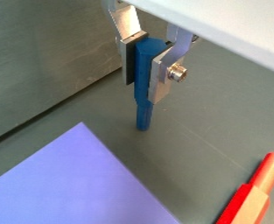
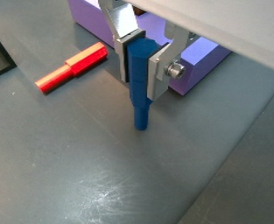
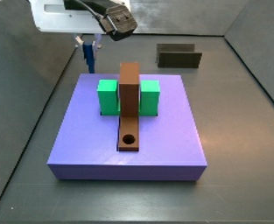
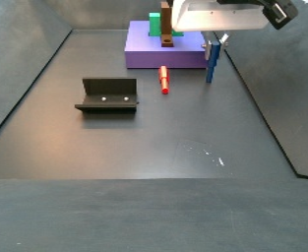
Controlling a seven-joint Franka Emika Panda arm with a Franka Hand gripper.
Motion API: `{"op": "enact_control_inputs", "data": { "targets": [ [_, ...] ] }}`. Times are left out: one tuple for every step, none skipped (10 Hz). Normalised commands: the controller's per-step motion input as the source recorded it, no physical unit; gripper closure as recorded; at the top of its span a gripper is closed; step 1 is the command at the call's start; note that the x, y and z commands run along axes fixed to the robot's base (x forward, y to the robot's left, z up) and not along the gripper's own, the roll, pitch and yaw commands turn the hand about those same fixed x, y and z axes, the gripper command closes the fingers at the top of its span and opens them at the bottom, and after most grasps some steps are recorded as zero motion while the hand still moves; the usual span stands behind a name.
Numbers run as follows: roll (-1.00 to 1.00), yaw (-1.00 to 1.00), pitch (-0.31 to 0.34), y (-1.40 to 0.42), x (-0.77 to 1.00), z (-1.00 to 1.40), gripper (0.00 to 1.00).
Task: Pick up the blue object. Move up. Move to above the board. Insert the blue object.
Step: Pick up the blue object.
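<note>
Wrist views: gripper [image 2: 144, 66] holds blue object's [image 2: 139, 92] top.

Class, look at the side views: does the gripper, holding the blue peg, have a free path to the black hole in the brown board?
Probably yes. The gripper holds the blue peg beside the purple block. The hole lies open at the board's end, away from the green blocks.

My gripper [image 2: 145, 63] is clamped on the blue object [image 2: 139, 83], my silver finger plates [image 2: 161, 70] pressing its upper part from both sides. The peg hangs upright, its lower end at the grey floor [image 2: 115, 175]. Behind lies a red-and-orange peg [image 2: 73, 68], beside the lavender-purple block [image 2: 198, 61].
</note>
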Motion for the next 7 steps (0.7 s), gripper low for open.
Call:
{"op": "enact_control_inputs", "data": {
  "targets": [
    [0.00,0.00,0.000,0.00,0.00,0.00,1.00],
    [0.00,0.00,0.000,0.00,0.00,0.00,1.00],
    [0.00,0.00,0.000,0.00,0.00,0.00,1.00],
    [0.00,0.00,0.000,0.00,0.00,0.00,1.00],
    [0.00,0.00,0.000,0.00,0.00,0.00,1.00],
    [0.00,0.00,0.000,0.00,0.00,0.00,1.00],
    [0.00,0.00,0.000,0.00,0.00,0.00,1.00]
  ]
}}
